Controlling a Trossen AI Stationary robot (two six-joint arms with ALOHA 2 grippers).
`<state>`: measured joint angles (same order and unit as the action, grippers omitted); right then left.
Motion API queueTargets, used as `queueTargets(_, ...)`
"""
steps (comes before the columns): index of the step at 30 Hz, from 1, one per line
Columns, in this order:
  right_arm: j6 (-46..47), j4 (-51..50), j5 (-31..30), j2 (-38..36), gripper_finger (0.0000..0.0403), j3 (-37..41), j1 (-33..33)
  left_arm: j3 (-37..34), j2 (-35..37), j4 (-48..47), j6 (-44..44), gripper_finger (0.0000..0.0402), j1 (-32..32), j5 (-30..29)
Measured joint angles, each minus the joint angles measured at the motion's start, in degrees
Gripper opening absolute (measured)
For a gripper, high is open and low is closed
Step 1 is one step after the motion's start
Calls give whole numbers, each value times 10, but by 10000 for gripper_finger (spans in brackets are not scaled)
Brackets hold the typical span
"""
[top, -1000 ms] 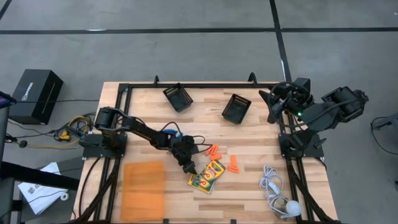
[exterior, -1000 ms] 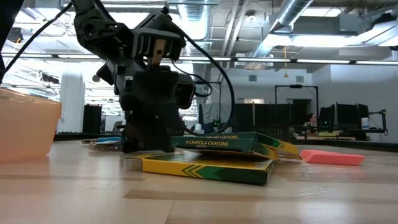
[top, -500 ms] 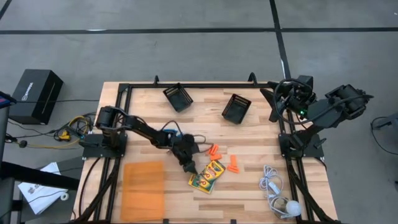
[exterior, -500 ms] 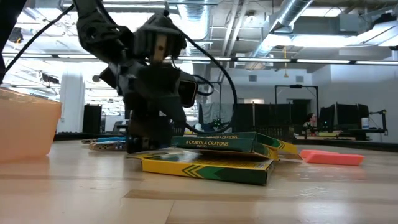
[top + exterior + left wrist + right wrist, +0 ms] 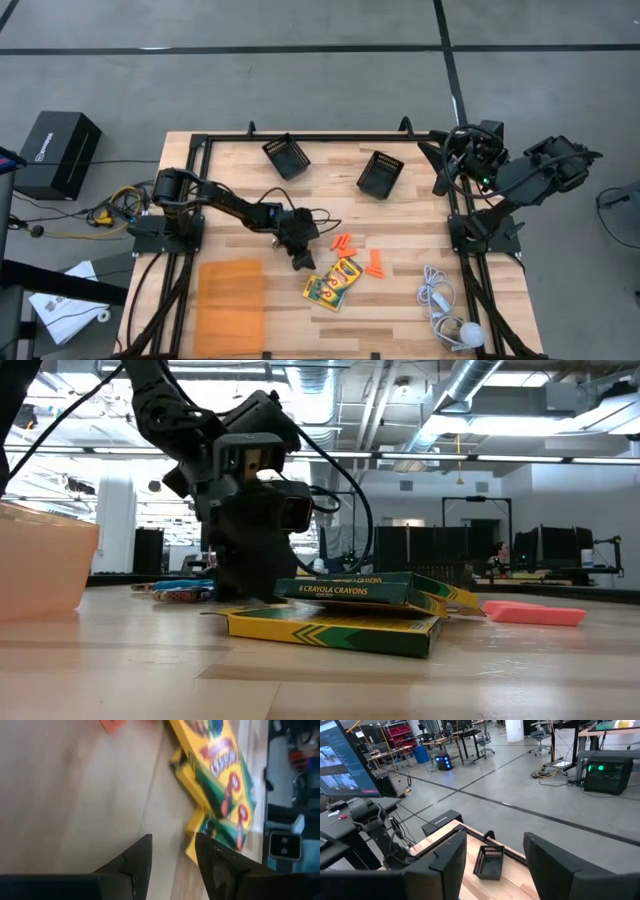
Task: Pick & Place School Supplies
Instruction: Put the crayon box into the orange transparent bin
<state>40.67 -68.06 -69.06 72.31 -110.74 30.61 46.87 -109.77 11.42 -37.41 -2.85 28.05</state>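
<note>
Two yellow-and-green crayon boxes [image 5: 332, 283] lie stacked flat near the table's middle; the low view shows the upper box [image 5: 345, 591] across the lower one. Several stubby orange pieces [image 5: 343, 243] rest on the wood just beyond them, toward the far and right sides. My left gripper [image 5: 300, 259] hovers open, pointing down, close to the boxes' left end. In its wrist view the fingers [image 5: 172, 854] stand over bare wood, with the boxes [image 5: 215, 770] ahead. A blue-handled tool [image 5: 185, 591] lies behind that arm. My right gripper [image 5: 492, 865] waits open off the table's far right corner.
Two black mesh bins [image 5: 286, 156] [image 5: 380, 172] sit near the far edge. An orange tray [image 5: 231, 304] lies at the near left. A white cord with a round bulb [image 5: 445, 312] is at the near right. A black frame rail [image 5: 320, 137] borders the table.
My left gripper drew back a little from the crayon boxes' left end toward the far edge, and it tipped as the arm stretched out lower. The boxes stayed where they were. The right arm barely moved at its corner.
</note>
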Motion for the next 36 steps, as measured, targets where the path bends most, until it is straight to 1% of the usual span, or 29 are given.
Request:
queueTargets(7,-4,7,0,0,187,0,0,0,1,-6,-1,145,-32,-16)
queueTargets(19,-7,14,0,0,185,0,0,2,-6,-2,-9,145,-45,-1)
queueTargets(29,-9,20,0,0,186,0,0,2,-8,22,-46,145,-63,-6)
queueTargets(36,-93,87,0,0,186,0,0,2,-8,28,-56,145,-69,-18)
